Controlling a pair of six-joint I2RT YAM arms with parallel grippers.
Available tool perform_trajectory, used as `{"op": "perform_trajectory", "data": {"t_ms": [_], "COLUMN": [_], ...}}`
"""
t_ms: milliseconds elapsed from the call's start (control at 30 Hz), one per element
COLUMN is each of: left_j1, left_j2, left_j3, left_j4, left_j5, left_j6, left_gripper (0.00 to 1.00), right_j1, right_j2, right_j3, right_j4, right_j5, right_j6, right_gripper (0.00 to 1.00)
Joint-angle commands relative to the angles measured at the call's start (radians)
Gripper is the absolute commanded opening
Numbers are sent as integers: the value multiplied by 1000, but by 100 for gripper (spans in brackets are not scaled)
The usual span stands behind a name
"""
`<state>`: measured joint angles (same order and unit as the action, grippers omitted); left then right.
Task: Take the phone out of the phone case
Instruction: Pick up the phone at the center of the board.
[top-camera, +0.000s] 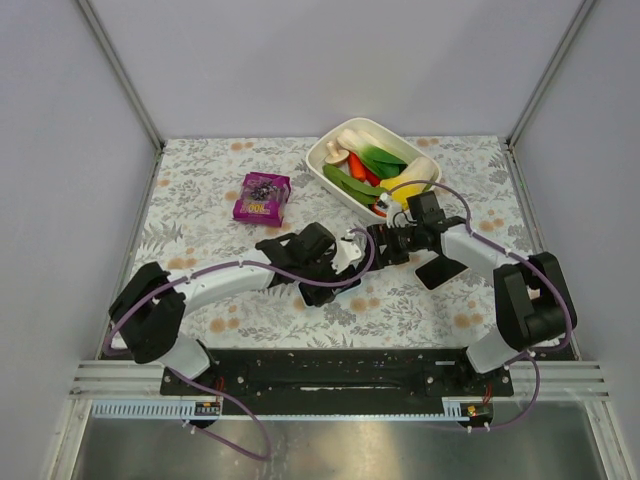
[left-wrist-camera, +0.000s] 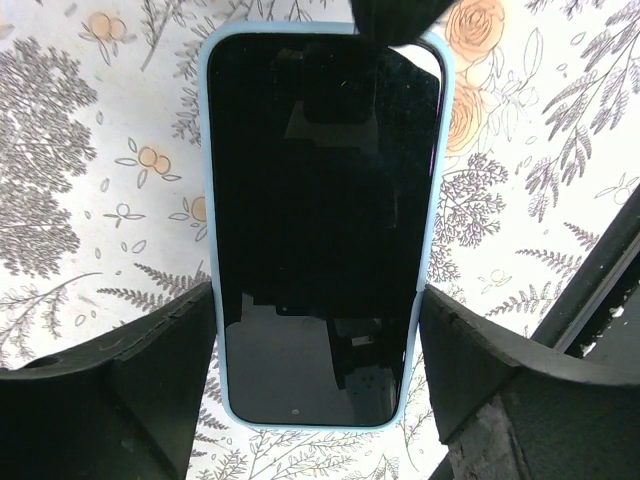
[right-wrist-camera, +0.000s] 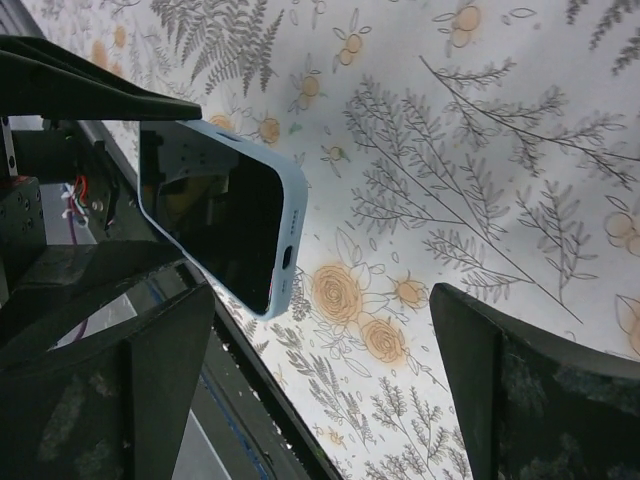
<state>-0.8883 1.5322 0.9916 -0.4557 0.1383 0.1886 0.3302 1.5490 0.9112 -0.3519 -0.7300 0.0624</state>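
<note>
Phone (left-wrist-camera: 320, 230), screen up and seated in its pale blue case (left-wrist-camera: 211, 200), hangs above the floral tabletop (top-camera: 200, 300) near its middle, pinched across its width by my left end effector (left-wrist-camera: 318, 300). The two fingers press the case's long sides near the end closest to that wrist, so the left end effector is clamped on the case. From the right wrist, the phone looks held clear of the tabletop, tilted, with its port end toward my right end effector (right-wrist-camera: 320, 300). That one stands wide apart and holds nothing. The long axis runs from the left wrist out toward the right arm, so the free end lies just ahead of the right fingers and to one side of their gap. A dark shape overlapping that far corner in the left wrist view is probably a right finger. I judge the right arm must line its gap up with that end to peel case from phone. A food bin (top-camera: 318, 152) and a purple packet (top-camera: 262, 197) sit well behind.
</note>
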Motion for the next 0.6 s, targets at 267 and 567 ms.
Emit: {"op": "perform_trajectory", "data": {"t_ms": [267, 567], "left_j1": [3, 2], "left_j2": [-86, -76], "left_j3": [101, 114], "left_j4": [68, 101], "left_j5": [-12, -42], "left_j6": [5, -26], "left_gripper": [0, 0], "right_j1": [44, 72], "right_j2": [105, 166], "right_j3": [97, 112], "right_j4": [63, 97], "right_j5": [-207, -287], "right_j6": [45, 76], "right_gripper": [96, 74]}}
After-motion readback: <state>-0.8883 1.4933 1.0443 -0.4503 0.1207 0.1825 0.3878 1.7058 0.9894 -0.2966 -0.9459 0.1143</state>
